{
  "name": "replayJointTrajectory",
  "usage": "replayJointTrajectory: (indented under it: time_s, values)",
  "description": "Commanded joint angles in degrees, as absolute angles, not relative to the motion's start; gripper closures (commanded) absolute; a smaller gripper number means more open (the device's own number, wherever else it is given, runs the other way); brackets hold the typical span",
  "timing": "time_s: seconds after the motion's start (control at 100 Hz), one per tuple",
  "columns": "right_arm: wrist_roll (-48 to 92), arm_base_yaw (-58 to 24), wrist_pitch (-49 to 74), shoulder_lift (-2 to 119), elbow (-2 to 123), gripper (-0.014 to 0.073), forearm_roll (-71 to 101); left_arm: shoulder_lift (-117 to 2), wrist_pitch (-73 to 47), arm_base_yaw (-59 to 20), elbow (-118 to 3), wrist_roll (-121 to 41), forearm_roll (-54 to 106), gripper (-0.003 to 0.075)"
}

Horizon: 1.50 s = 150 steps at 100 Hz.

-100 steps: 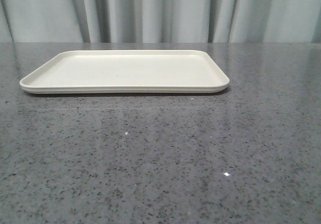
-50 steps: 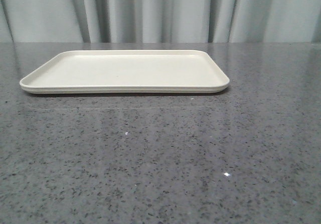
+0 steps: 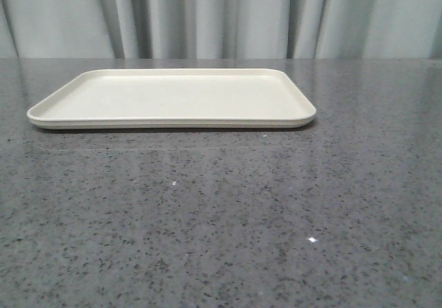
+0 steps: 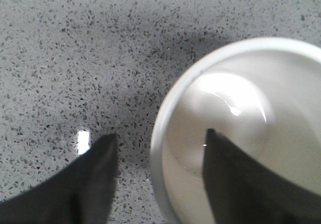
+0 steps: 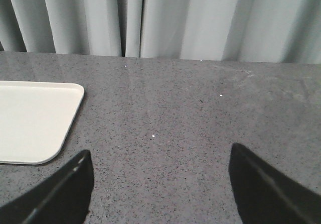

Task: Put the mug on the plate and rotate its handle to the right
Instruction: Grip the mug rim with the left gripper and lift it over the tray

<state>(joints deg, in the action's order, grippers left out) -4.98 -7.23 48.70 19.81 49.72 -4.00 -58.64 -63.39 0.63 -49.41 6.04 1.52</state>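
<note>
The cream plate (image 3: 173, 97) lies empty on the table in the front view; its corner also shows in the right wrist view (image 5: 30, 118). The white mug (image 4: 261, 78) shows only in the left wrist view, seen from above, standing on the speckled table. Its handle and face are hidden. My left gripper (image 4: 158, 136) is open and straddles the mug's rim: one finger (image 4: 235, 179) is inside the mug, the other finger (image 4: 90, 174) is outside, with a gap to the wall. My right gripper (image 5: 160, 156) is open and empty over bare table, beside the plate's corner.
The grey speckled table (image 3: 221, 211) runs back to a pale curtain (image 3: 221, 14). Neither arm nor the mug shows in the front view.
</note>
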Motion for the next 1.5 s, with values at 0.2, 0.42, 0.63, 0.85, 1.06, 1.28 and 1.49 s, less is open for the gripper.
replayJointTrajectory:
  time_s: [0.2, 0.42, 0.63, 0.85, 1.06, 1.28, 1.49]
  values:
    - [-4.9, -6.8, 44.0, 20.9, 51.5, 0.0031, -4.4, -58.2, -59.9, 0.7, -50.9, 6.1, 3.0, 0.0740]
    - [-4.9, -6.8, 44.0, 20.9, 51.5, 0.0031, -4.4, -58.2, -59.8, 0.7, -56.4, 4.8, 10.0, 0.0741]
    - [-4.9, -6.8, 43.8, 20.9, 51.5, 0.0031, -4.4, -59.4, -58.6, 0.7, -65.5, 4.4, 17.0, 0.0741]
    - [-4.9, -6.8, 43.2, 20.9, 51.5, 0.0031, -4.4, -66.5, -56.5, -4.9, -74.4, 4.3, 21.1, 0.0741]
    - [-4.9, -6.8, 43.1, 20.9, 51.5, 0.0031, -4.4, -78.3, -54.2, -15.7, -83.5, 4.5, 20.2, 0.0741]
    - [-4.9, -6.8, 43.1, 20.9, 51.5, 0.0031, -4.4, -92.1, -57.0, -21.8, -94.8, 6.6, 14.9, 0.0741]
    - [-4.9, -6.8, 43.1, 20.9, 51.5, 0.0031, -4.4, -100.1, -60.1, -25.3, -103.1, 8.4, 11.9, 0.0741]
